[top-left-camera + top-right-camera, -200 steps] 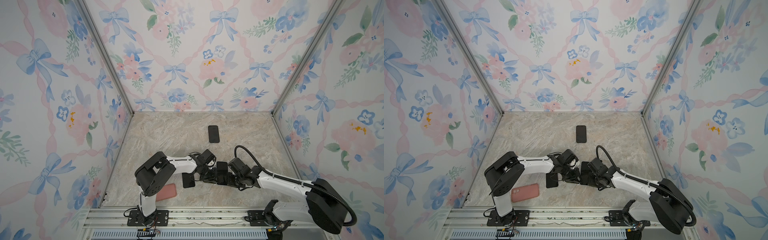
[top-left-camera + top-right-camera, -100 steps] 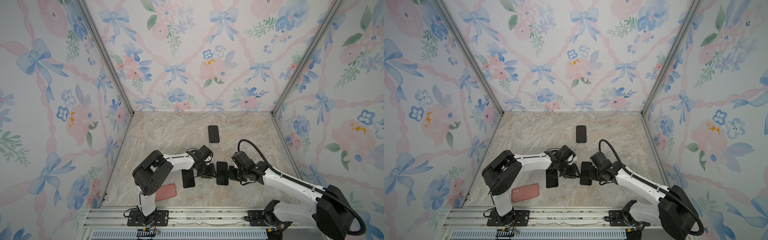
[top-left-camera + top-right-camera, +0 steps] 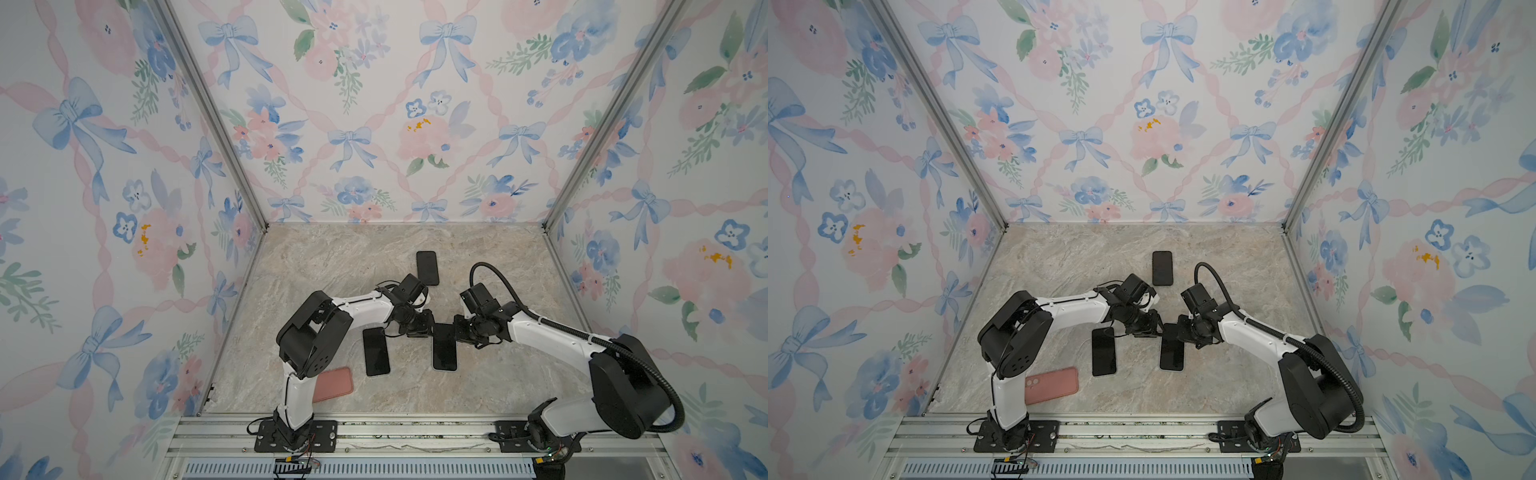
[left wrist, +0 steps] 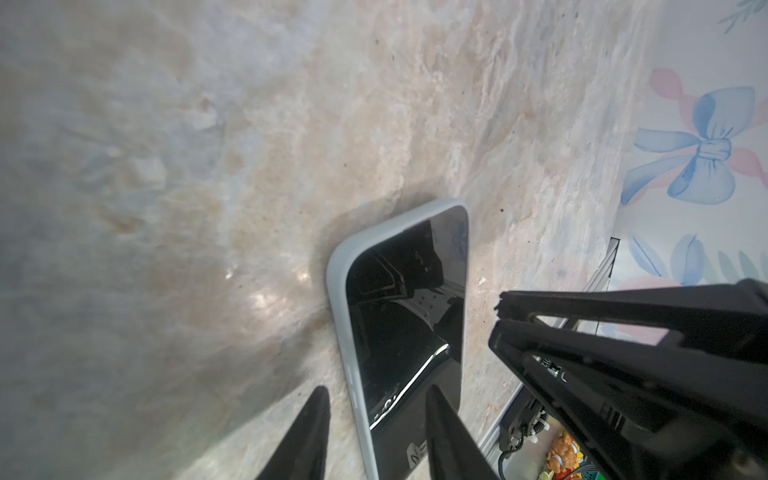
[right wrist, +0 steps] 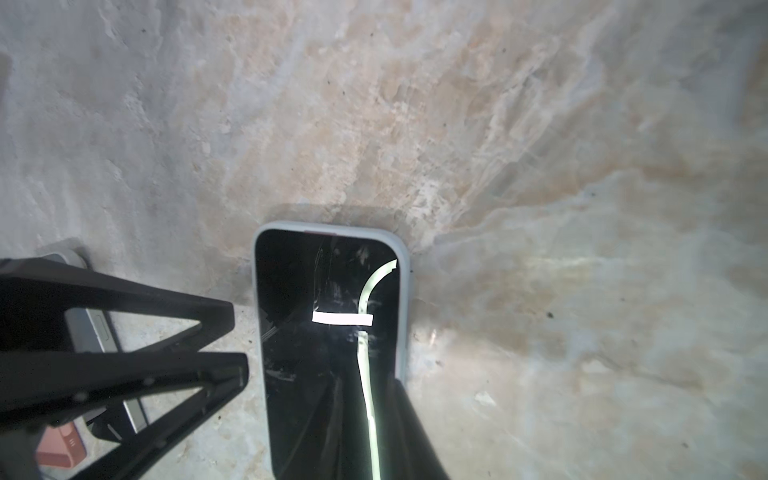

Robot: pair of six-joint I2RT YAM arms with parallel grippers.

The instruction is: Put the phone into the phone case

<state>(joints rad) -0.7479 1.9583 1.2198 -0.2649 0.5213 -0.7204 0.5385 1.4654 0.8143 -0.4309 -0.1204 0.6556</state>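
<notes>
Phone screen up, seated in grey case, flat on marble tabletop, mid-table. Left gripper just beside far end of phone, on left side; fingers partly apart, nothing held. Right gripper at same end, opposite side; one finger over case rim, jaws close together, gap or grip impossible to tell. Second dark phone lying near, to left. Third phone farther back. Pink case by left arm base, partly hidden.
</notes>
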